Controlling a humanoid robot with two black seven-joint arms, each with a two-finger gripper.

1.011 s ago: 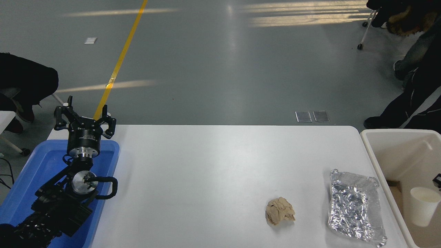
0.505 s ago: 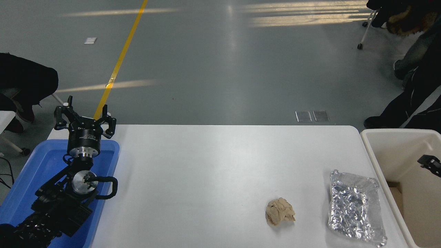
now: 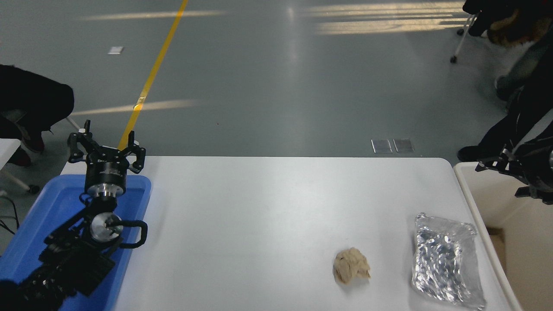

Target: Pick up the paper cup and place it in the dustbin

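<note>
Two black arms were in view: the left claw (image 3: 106, 149), fingers spread wide, sat parked over the blue plastic tray (image 3: 56, 207) at the lower left, while the right claw (image 3: 516, 170) hung blurred above the large cream-white plastic dustbin (image 3: 468, 185), its grip impossible to judge. No paper cup showed anywhere. On the white surface (image 3: 268, 216) a crumpled tan paper ball (image 3: 351, 264) lay near a crinkled silvery plastic bag (image 3: 445, 259).

Blue tray (image 3: 138, 194); white table (image 3: 268, 207); tan paper ball (image 3: 351, 265); silvery plastic bag (image 3: 445, 261); cream dustbin (image 3: 468, 190).
</note>
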